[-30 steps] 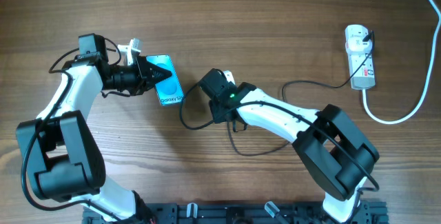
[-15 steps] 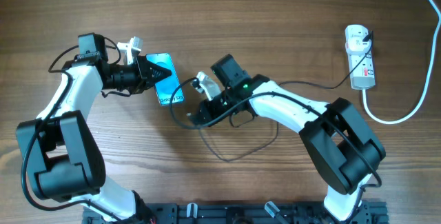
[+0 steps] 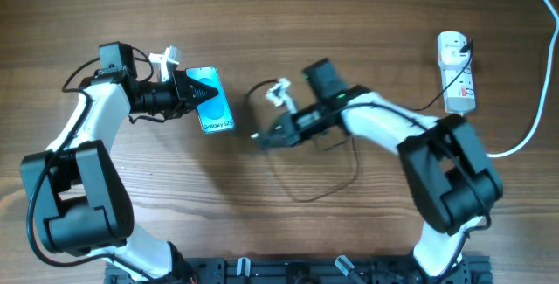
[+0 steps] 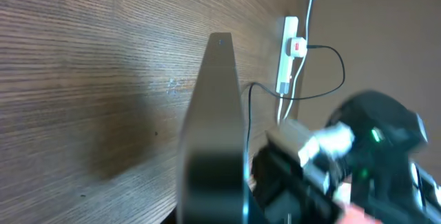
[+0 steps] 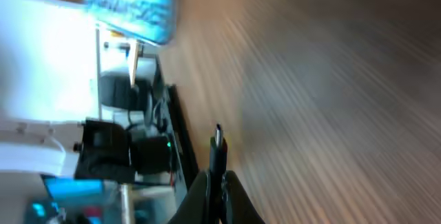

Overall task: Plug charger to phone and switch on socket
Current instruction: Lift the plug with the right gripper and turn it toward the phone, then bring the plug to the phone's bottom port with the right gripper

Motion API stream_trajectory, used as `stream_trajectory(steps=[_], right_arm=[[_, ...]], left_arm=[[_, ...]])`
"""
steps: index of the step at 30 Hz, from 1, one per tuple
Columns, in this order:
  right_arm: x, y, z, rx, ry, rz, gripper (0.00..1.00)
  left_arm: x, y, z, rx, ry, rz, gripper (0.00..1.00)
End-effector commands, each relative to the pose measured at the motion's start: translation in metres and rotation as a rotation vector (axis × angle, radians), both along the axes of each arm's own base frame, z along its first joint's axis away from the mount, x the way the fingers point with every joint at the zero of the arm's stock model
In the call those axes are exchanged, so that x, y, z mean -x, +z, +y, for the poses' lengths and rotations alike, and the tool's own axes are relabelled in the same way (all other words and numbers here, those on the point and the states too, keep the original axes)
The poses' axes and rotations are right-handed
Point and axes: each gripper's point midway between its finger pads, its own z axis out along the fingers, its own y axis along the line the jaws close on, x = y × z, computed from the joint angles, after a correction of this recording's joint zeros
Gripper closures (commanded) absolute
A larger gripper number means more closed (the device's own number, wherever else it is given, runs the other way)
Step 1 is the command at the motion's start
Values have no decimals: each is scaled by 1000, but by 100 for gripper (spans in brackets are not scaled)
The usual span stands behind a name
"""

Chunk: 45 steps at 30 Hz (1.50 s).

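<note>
The phone (image 3: 212, 102), with its teal screen up, is clamped by its long left side in my shut left gripper (image 3: 194, 93) at the left of the table. In the left wrist view the phone (image 4: 215, 127) shows edge-on, standing tall up the middle of the frame. My right gripper (image 3: 261, 137) is shut on the charger's connector (image 5: 217, 140), whose metal tip sticks out past the fingers a little right of the phone. The thin black charger cable (image 3: 325, 179) loops across the table to a plug (image 3: 468, 50) in the white socket (image 3: 458, 79) at the far right. The phone (image 5: 128, 5) shows blurred at the top left of the right wrist view.
A thick white cord (image 3: 524, 135) curves from the socket to the table's right edge. The socket (image 4: 289, 52) and the right arm (image 4: 375, 141) appear in the left wrist view. A black rail (image 3: 288, 271) runs along the front edge.
My right arm has turned its gripper toward the phone, carrying the connector and dragging the cable loop with it. The left arm and the phone have not moved.
</note>
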Motion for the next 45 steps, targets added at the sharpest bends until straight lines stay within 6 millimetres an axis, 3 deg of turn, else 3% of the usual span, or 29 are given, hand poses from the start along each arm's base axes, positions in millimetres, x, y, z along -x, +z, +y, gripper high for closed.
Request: stream_trajectory(steps=[1, 2, 4, 9, 14, 18, 24, 26, 27, 29, 32, 34, 36, 37, 39, 42, 43, 45], right_arm=[[-39, -39, -65, 250, -226, 50, 96], [-53, -62, -97, 437, -343, 54, 96], [-59, -85, -131, 669, -459, 52, 96], [-45, -96, -118, 819, -490, 26, 96], [-42, -98, -87, 901, -505, -140, 94], [-39, -98, -86, 908, -517, -123, 75], [-30, -100, -88, 922, -512, -78, 78], [-28, -100, -86, 913, -502, -64, 65], [-26, -100, -87, 919, -503, -58, 65], [-26, -100, -87, 920, -504, -55, 69], [-26, -100, -87, 920, -505, -55, 94], [-26, -100, -87, 921, -504, -54, 96], [-25, -100, -88, 925, -517, -40, 91], [-25, -100, -88, 926, -517, -38, 80], [-19, -100, -86, 917, -504, -10, 68], [-14, -100, -84, 911, -490, 17, 67], [-12, -100, -85, 915, -485, 27, 71], [-11, -100, -83, 909, -481, 32, 95]], left_arm=[[1, 13, -3, 21, -17, -51, 96], [1, 13, -2, 21, -17, -52, 96], [1, 13, -2, 21, -17, -52, 96], [1, 13, -2, 21, -17, -52, 96], [1, 13, -3, 21, -18, -51, 96], [1, 13, -3, 21, -17, -51, 96], [2, 12, -3, 22, -17, -48, 96], [2, 12, -3, 22, -17, -47, 96], [2, 12, -3, 22, -17, -47, 96], [2, 12, -3, 22, -17, -44, 96], [2, 12, -3, 22, -17, -44, 96], [2, 12, -3, 22, -17, -44, 96], [2, 12, -3, 22, -17, -44, 96], [2, 12, -3, 22, -17, -44, 96], [2, 12, -3, 22, -17, -44, 96], [2, 12, -3, 22, -17, -44, 96], [2, 12, -3, 22, -17, -44, 96], [2, 12, -3, 22, -17, -44, 96]])
